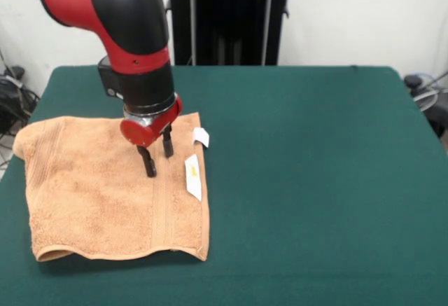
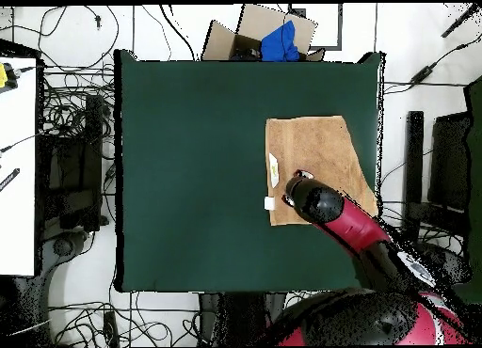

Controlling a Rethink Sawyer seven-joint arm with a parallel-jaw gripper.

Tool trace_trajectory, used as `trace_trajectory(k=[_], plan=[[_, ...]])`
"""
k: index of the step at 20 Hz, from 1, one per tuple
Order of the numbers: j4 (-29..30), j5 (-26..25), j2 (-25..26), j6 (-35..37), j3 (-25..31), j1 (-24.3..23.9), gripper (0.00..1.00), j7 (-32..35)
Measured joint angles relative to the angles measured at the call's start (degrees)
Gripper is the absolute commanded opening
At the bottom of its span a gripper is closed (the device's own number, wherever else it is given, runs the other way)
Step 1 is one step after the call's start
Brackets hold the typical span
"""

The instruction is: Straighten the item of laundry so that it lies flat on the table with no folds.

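Observation:
The orange-tan terry towel [image 1: 105,194] lies spread on the left part of the dark green table [image 1: 308,180], with two white tags [image 1: 194,176] on its right edge. Its far left corner hangs slightly past the table edge. In the overhead view the towel [image 2: 315,147] sits near the table's right side. My gripper [image 1: 158,157] points down over the towel's far right part, its two black fingers [image 1: 148,162] open a little with nothing between them, tips at or just above the cloth. In the overhead view the gripper [image 2: 303,186] is mostly hidden by the arm.
The robot's black pedestal [image 1: 227,15] stands behind the table's far edge. In the overhead view a cardboard box with blue cloth [image 2: 273,39] sits beyond the table, and cables and equipment [image 2: 71,156] lie on the floor around it.

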Motion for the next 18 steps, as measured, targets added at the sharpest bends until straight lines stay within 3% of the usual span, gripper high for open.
trace_trajectory(k=[9,18], plan=[[2.7,0.6,-0.4,-5.4,0.1,-0.2,1.00,0.0],[3.1,0.7,-0.5,-6.2,-0.1,0.2,1.00,0.0]])
